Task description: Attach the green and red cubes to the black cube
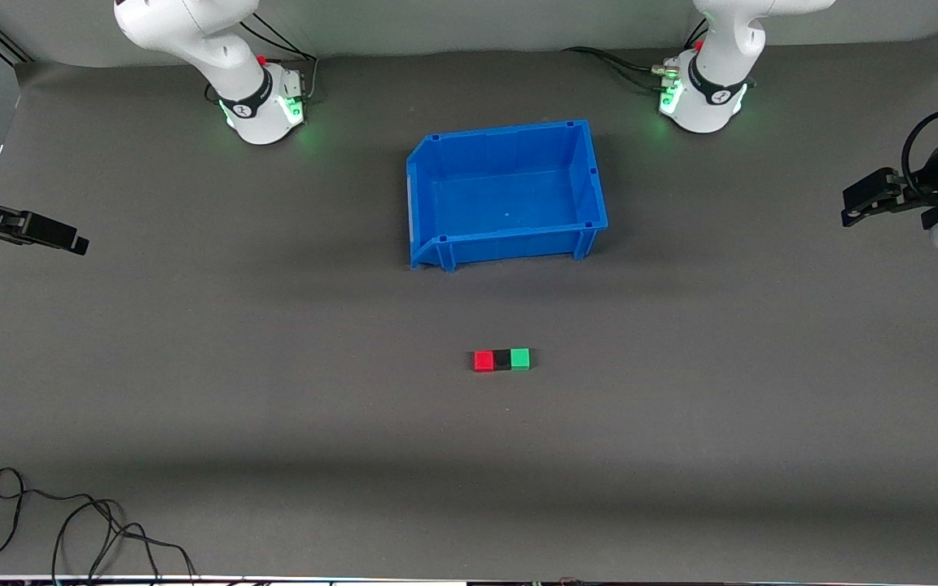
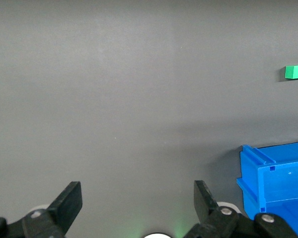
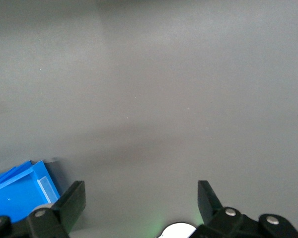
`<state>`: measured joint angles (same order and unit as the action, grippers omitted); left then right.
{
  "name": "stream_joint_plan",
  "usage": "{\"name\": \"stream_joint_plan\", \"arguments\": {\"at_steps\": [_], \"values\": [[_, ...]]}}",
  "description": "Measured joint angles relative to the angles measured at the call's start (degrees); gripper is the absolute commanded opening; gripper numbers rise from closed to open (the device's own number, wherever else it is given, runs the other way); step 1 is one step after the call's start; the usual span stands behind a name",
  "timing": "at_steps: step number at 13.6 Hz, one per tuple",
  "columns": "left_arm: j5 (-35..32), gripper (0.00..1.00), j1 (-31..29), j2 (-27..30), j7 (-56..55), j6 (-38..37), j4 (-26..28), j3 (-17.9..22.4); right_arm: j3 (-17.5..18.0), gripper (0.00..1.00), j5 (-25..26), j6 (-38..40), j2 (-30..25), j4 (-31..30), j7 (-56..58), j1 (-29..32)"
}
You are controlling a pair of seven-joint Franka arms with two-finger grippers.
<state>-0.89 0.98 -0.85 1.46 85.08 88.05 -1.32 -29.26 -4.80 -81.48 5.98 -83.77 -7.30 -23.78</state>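
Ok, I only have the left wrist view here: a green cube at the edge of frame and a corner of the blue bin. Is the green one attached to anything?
Observer: Yes. In the front view the green cube sits flush against the black cube, in one row.
Operator: And the red one?
Observer: The red cube touches the black cube's face toward the right arm's end of the table, so black is in the middle.
Operator: Where is that row relative to the bin?
Observer: It lies on the table, nearer to the front camera than the blue bin, apart from it.
Operator: And the right tool?
Observer: The right tool is open, holding nothing, over the table's edge at the right arm's end.
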Motion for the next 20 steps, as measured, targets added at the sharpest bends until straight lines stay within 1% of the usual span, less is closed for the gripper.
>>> {"name": "stream_joint_plan", "arguments": {"at_steps": [1,2,4,6,10,12,14,15,17,20], "values": [[0.0,1.00,0.0,-0.1,0.0,0.0,0.0,0.0,1.0,1.00,0.0,-0.3,0.0,-0.1,0.0,1.0],[0.0,1.00,0.0,-0.1,0.0,-0.1,0.0,0.0,3.3,1.00,0.0,-0.4,0.0,-0.2,0.0,3.2],[0.0,1.00,0.0,-0.3,0.0,-0.1,0.0,0.0,8.8,1.00,0.0,-0.5,0.0,-0.2,0.0,8.5],[0.0,1.00,0.0,-0.5,0.0,-0.1,0.0,0.0,15.1,1.00,0.2,-0.5,-0.1,-0.2,0.0,14.4],[0.0,1.00,0.1,-0.6,0.0,-0.1,0.0,0.0,26.6,1.00,1.5,-0.7,-1.1,-0.7,0.0,24.9],[0.0,1.00,0.1,-0.6,0.0,-0.1,0.0,0.0,30.6,1.00,1.6,-1.9,-2.1,-2.1,0.0,28.5],[0.0,1.00,0.1,-0.6,0.0,-0.1,0.0,0.0,33.5,1.00,2.7,-3.2,-3.0,-3.6,0.0,30.5],[0.0,1.00,0.1,-0.6,0.0,-0.1,0.0,0.0,34.1,1.00,4.2,-4.4,-3.3,-4.1,0.0,30.6],[0.0,1.00,0.1,-0.6,0.0,-0.1,0.0,0.0,34.4,1.00,5.4,-7.4,-3.4,-4.4,0.0,30.6],[0.0,1.00,0.1,-0.7,-0.2,-0.1,0.0,0.0,34.3,1.00,5.6,-8.5,-3.4,-4.6,0.0,30.4]]}}
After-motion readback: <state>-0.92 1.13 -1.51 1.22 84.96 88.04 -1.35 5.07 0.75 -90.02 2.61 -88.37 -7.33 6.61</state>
